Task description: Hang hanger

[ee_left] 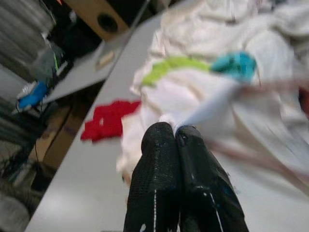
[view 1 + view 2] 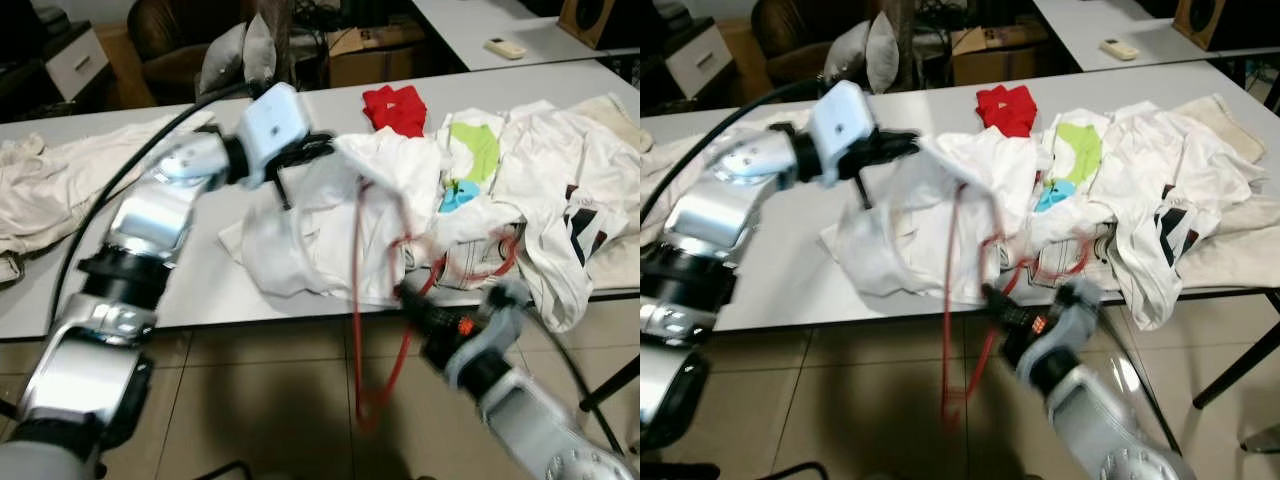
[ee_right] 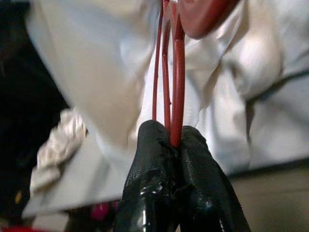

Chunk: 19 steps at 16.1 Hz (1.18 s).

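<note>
- The left pincer (image 2: 318, 147) is closed tight on a fold of the white shirt (image 2: 330, 215), lifting it off the grey worktop (image 2: 200, 290) at about 12 o'clock of the garment.
- The right pincer (image 3: 173, 137) is clamped on the thin red wire of the hanger (image 2: 372, 330); its fingers (image 3: 149, 159) press the wire between them with no gap.
- The hanger is at about 6 o'clock of the shirt. Part of it runs up under or into the white cloth, and its lower loop dangles past the worktop edge toward the tiled floor (image 2: 250, 400).
- The step in hand seems to be feeding the hanger into the shirt. To do it well, keep the left grip high so the cloth stays open and slack.
- Steer the wire slowly. It is springy and blurred here, so it likely swings.
- The pile of clothes (image 2: 540, 190) at 3 o'clock lies touching the shirt, and a red loop sits close against it, so pull clear to avoid snagging.
- The red cloth (image 2: 395, 108) at 1 o'clock lies against the shirt too and needs the same care.
</note>
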### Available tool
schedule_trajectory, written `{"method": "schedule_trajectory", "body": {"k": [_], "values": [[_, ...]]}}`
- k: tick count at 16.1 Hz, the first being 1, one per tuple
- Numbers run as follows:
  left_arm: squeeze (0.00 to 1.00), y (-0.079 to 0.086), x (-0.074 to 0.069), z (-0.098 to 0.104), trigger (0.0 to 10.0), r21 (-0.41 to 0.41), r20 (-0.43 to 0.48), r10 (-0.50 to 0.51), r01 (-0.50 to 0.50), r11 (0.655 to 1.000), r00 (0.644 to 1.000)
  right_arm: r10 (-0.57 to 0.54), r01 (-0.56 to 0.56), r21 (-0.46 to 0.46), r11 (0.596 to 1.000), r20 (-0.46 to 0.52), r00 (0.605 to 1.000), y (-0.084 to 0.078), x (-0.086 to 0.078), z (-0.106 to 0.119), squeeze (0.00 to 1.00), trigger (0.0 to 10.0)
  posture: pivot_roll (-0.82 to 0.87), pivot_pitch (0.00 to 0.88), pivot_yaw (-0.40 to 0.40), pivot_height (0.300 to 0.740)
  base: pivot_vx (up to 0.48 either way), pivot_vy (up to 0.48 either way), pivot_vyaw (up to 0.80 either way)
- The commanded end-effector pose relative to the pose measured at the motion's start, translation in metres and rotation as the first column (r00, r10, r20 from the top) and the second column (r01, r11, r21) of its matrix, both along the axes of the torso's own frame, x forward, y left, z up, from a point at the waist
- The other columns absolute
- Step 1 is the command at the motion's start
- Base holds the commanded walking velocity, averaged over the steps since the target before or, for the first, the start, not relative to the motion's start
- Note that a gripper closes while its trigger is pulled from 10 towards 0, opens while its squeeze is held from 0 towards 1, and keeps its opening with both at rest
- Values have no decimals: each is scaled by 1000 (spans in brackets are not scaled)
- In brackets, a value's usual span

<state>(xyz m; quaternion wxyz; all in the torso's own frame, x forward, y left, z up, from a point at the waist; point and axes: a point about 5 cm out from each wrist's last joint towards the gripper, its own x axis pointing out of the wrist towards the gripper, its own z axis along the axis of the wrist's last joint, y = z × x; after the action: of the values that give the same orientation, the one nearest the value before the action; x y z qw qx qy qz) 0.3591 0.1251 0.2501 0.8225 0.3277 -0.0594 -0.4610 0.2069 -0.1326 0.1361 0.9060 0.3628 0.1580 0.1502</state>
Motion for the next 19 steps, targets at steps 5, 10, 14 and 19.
{"method": "schedule_trajectory", "body": {"k": [5, 10, 14, 19], "values": [[0, -8, -15, -32, 0, 54, -188, -108, 120, 991, 976, -171, 160, 136, 978, 78, 982, 13, 42, 19, 0, 10000, -18, 0, 156, 740, 0, 0, 0], [0, -15, -18, -34, 0, -24, -298, -190, 192, 981, 935, -247, 226, 309, 924, 30, 968, 34, 80, 25, 0, 10000, 15, 0, 164, 740, 0, 0, 0], [0, -13, -12, -40, 0, 23, -285, -148, 161, 987, 947, -261, 233, 499, 835, -15, 965, 46, 90, 31, 0, 10000, 21, 0, 181, 740, 0, 0, 0], [0, -30, -20, -20, 0, -170, -347, -291, 245, 954, 891, -250, 217, 495, 841, -1, 968, 57, 102, 35, 0, 10000, 28, 0, 183, 740, 0, 0, 0]]}}
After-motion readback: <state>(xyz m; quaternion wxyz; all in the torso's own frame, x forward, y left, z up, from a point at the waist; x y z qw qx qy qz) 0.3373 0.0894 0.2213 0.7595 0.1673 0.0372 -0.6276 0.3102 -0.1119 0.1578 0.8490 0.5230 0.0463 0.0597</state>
